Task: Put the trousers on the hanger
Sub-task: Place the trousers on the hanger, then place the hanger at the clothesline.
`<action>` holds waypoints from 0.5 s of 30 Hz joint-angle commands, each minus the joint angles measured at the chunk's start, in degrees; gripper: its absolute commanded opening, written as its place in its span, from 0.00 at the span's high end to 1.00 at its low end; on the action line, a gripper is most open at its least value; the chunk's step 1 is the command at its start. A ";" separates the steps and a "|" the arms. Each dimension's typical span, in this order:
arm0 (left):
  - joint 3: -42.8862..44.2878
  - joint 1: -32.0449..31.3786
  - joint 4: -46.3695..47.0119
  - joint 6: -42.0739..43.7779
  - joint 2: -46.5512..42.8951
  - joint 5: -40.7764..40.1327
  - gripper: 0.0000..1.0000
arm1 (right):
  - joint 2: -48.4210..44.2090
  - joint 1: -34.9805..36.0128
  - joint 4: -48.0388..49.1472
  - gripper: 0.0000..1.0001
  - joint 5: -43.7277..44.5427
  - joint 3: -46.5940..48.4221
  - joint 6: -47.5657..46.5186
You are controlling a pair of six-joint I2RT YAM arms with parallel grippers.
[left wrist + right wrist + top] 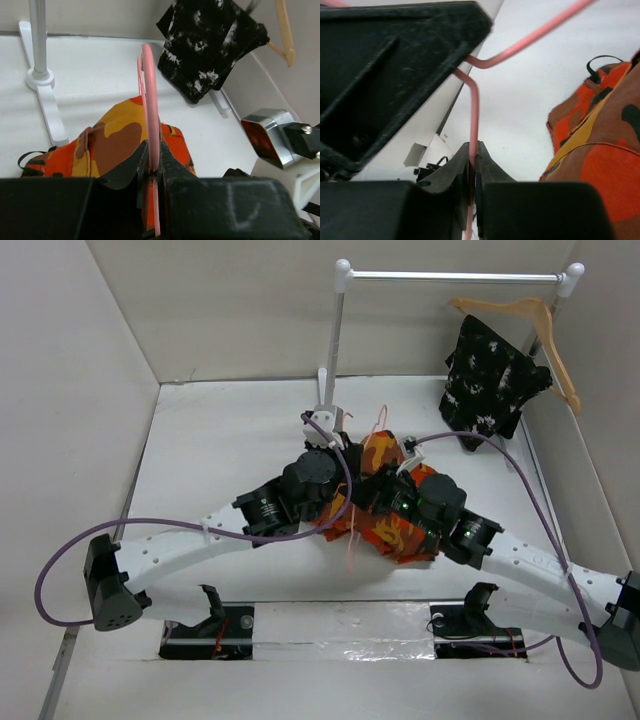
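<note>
The trousers (pixel 392 528), in orange, red, yellow and black camouflage, lie bunched on the white table between the two wrists. The thin pink wire hanger (pixel 150 95) stands on edge over them. My left gripper (pixel 152 167) is shut on the hanger's wire, with the trousers (pixel 112 145) just beyond its fingers. My right gripper (pixel 473 160) is shut on another stretch of the hanger (pixel 474 107), next to a bend in the wire, with the trousers (pixel 605 160) to its right. From above, both grippers are crowded over the cloth and only short pieces of the hanger (pixel 376 426) show.
A white clothes rack (pixel 340 330) stands at the back, its foot (pixel 42 82) near the trousers. On its right end a wooden hanger (pixel 545 335) carries a black speckled garment (pixel 490 380). Purple cables (pixel 150 525) loop over the arms. White walls enclose the table.
</note>
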 commanded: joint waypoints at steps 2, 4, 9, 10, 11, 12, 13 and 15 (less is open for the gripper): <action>8.14 -0.18 6.10 -0.28 -5.10 0.51 1.00 | -1.54 1.14 5.45 1.00 2.81 4.55 2.85; 9.91 -0.18 6.01 0.69 -4.66 0.69 1.00 | -1.98 1.14 5.71 1.00 2.73 5.95 4.44; 17.89 -0.18 3.99 2.71 -2.73 4.90 1.00 | -4.00 1.14 6.68 1.00 3.34 9.47 8.93; 18.78 -0.18 3.90 3.06 -2.64 5.25 0.93 | -4.18 0.27 6.42 1.00 3.17 11.48 9.28; 20.10 -0.18 3.90 4.02 -2.72 6.13 0.83 | -4.09 -1.30 6.07 1.00 2.73 12.37 9.98; 20.72 -0.18 3.72 4.47 -2.81 6.14 0.71 | -4.09 -2.27 5.98 1.00 0.81 13.16 10.25; 21.51 -0.18 2.94 5.08 -2.99 5.96 0.49 | -3.92 -3.24 5.71 1.00 -0.17 13.95 10.60; 23.26 0.60 1.80 6.22 -3.43 6.40 0.34 | -3.57 -6.13 5.45 1.00 -1.75 15.62 11.13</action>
